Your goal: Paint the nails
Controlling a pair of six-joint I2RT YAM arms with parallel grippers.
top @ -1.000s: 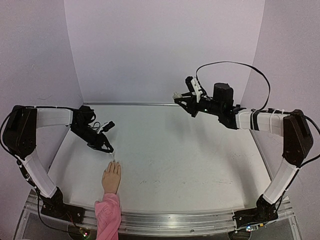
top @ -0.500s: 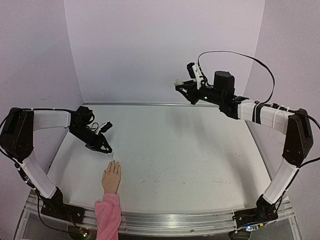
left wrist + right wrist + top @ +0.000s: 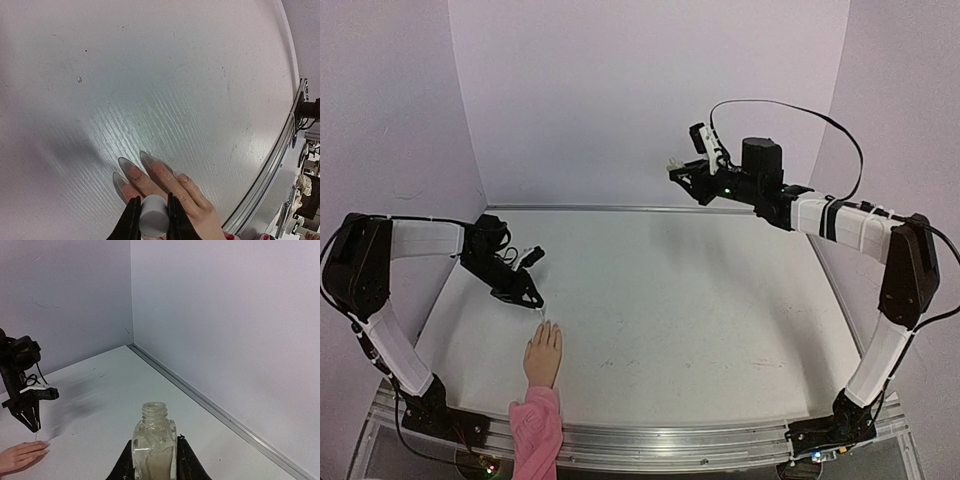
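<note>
Pink-tinged nails (image 3: 134,172) of the flesh-coloured mannequin hand (image 3: 192,202) lay just beyond the left pincer (image 3: 153,210) clamping a white brush handle (image 3: 153,222), the right pincer (image 3: 154,452) clamping an uncapped clear glass bottle (image 3: 154,432); painting looked unfinished.

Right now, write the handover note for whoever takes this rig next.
Left gripper: shut on the brush, tip pointing down just over the fingertips of the hand; contact cannot be told.
Right gripper: shut on the open bottle, held high near the back wall.
Hand: flat, palm down, at the near left of the table.
Done: bottle open, brush out and at the fingertips.
Unclear: nails look pinkish; wet paint cannot be told.
Left: paint each nail, then recap the bottle.
</note>
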